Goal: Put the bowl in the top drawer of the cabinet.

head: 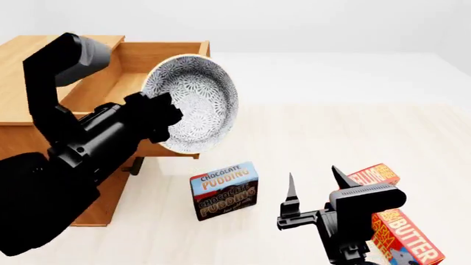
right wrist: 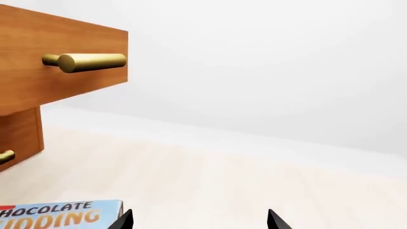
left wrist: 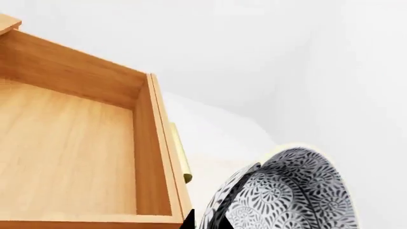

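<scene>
Bowl [head: 193, 105] is clamped at its rim by the left gripper [head: 158, 113], tilted on edge with its patterned inside facing the head camera, raised off the floor. The top drawer [left wrist: 76, 157] stands pulled out of the cabinet [head: 30, 49], just beside the left gripper; its wooden interior shows bare in the left wrist view. The right gripper [head: 315, 185] hangs low, well apart from the bowl, fingers spread wide and holding nothing. The chocolate pudding box [head: 224, 190] lies just beside the right gripper; the butter box [head: 401, 232] lies on its other side
</scene>
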Controlling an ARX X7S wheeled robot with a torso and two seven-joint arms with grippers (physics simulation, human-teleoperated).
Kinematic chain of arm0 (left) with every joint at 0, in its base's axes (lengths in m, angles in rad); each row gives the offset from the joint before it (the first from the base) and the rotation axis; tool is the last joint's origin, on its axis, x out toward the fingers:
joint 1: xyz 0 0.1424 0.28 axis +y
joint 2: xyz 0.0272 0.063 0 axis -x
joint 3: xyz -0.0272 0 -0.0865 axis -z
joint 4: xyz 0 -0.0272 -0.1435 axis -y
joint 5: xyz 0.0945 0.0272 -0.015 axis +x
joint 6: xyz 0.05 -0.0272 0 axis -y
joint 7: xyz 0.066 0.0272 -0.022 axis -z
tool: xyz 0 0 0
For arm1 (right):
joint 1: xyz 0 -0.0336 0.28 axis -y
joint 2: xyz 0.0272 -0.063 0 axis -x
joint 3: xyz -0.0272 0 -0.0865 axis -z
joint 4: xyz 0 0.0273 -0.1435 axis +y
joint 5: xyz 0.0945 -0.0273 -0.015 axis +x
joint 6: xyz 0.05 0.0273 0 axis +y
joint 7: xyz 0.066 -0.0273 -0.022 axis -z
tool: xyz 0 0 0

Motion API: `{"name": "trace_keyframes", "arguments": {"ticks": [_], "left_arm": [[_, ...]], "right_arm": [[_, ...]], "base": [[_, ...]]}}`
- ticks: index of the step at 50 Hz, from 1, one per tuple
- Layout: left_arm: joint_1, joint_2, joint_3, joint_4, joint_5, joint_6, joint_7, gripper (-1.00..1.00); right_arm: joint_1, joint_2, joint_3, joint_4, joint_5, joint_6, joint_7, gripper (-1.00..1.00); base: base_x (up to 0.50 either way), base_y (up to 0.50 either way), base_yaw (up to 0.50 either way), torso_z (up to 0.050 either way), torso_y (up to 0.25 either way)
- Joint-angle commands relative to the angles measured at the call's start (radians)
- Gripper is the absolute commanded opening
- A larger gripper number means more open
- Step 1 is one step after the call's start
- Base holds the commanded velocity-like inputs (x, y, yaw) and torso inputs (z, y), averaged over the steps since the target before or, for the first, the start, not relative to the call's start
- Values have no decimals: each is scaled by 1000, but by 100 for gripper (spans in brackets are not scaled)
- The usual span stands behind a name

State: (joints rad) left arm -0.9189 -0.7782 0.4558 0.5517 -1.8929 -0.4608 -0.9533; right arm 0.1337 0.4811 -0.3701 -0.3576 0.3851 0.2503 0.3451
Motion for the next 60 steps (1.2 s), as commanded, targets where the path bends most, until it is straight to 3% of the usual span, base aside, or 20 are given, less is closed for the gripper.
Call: {"name": "trace_keyframes", "arguments": {"ticks": [1,15,30,60], "left_arm": [[-179,26,0,-91,-61,-20,-92,-100],[-338,137,55,-310,-51,-16,-178,-100],[-441,281,119,-678,42,28,-142,-100],[-618,556,205,-1574,206,168,137,-100]], "right_arm": [[-8,-8,-11,25,3,-45,-28,100],[-96,20,8,-41,45,-108,-49,100],[-91,8,-11,-27,49,-99,-53,100],[-121,13,21,73,66,-147,-61,100]], "base": [[0,0,0,0,0],[0,0,0,0,1],[0,0,0,0,0],[0,0,0,0,1]]}}
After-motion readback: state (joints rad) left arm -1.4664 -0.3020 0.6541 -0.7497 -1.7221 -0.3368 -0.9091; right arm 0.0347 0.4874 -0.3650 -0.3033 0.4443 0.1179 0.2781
